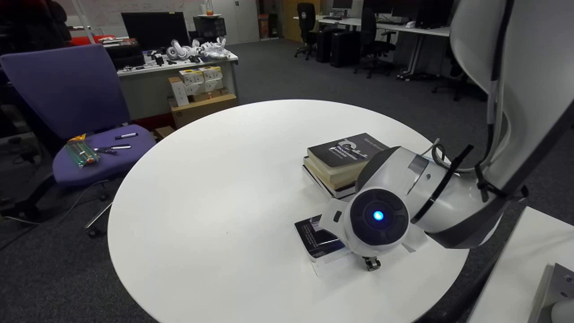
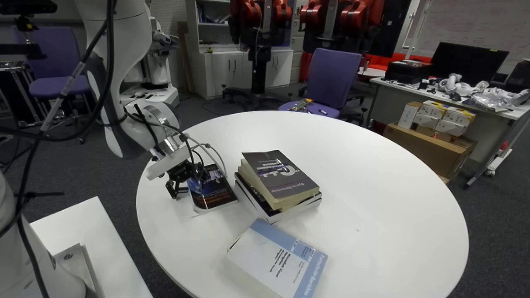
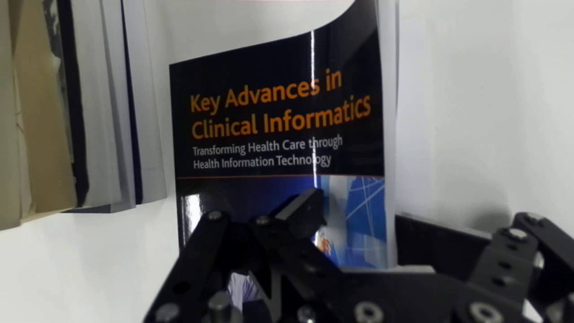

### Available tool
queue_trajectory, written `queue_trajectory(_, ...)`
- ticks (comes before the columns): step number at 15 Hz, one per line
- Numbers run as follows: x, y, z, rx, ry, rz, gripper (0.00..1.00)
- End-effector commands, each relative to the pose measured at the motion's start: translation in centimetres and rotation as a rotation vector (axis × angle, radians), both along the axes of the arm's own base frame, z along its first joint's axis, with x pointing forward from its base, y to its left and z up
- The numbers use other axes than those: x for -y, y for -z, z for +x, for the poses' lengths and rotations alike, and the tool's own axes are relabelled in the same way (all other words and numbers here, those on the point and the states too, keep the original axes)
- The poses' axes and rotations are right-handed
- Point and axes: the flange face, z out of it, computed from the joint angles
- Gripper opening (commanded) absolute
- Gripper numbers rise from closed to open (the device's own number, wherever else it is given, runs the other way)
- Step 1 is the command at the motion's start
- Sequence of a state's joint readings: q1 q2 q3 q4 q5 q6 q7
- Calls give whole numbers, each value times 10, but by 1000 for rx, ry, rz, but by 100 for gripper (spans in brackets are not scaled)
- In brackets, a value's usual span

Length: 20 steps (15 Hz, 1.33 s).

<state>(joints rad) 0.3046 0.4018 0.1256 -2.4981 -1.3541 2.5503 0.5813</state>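
A dark glossy paperback about clinical informatics (image 3: 278, 107) lies on the white round table (image 2: 385, 231); its cover curves up at one corner in the wrist view. My gripper (image 3: 358, 217) straddles the book's right edge, its fingers apart. One finger (image 3: 302, 211) is over the blue part of the cover, while the opposite finger (image 3: 441, 244) sits just beyond that edge. Whether either presses on the book cannot be made out. In an exterior view the tilted black gripper (image 2: 187, 185) is beside and above the same book (image 2: 213, 192). The arm partly covers the book (image 1: 316, 237) in an exterior view.
A stack of thick books (image 2: 281, 178) topped by a grey programming book stands close to the paperback, its edges (image 3: 45, 112) at the left of the wrist view. A white and light-blue book (image 2: 277, 260) lies nearer that camera. A purple chair (image 1: 71, 94) stands beyond the table.
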Motion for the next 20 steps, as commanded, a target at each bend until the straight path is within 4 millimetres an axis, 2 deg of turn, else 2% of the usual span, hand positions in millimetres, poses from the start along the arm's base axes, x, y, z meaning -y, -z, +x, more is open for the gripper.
queue_trajectory(1, 1, 5, -2, 12, 1, -7, 3)
queue_trajectory(3, 1, 5, -1, 16, 1, -15, 0)
queue_trajectory(10, 1, 1, -5, 13, 0, -8, 0)
queue_trajectory(15, -3, -24, -12, -28, -6, 153, 0)
queue_trajectory(20, 3, -55, -11, -17, 47, 302, 0)
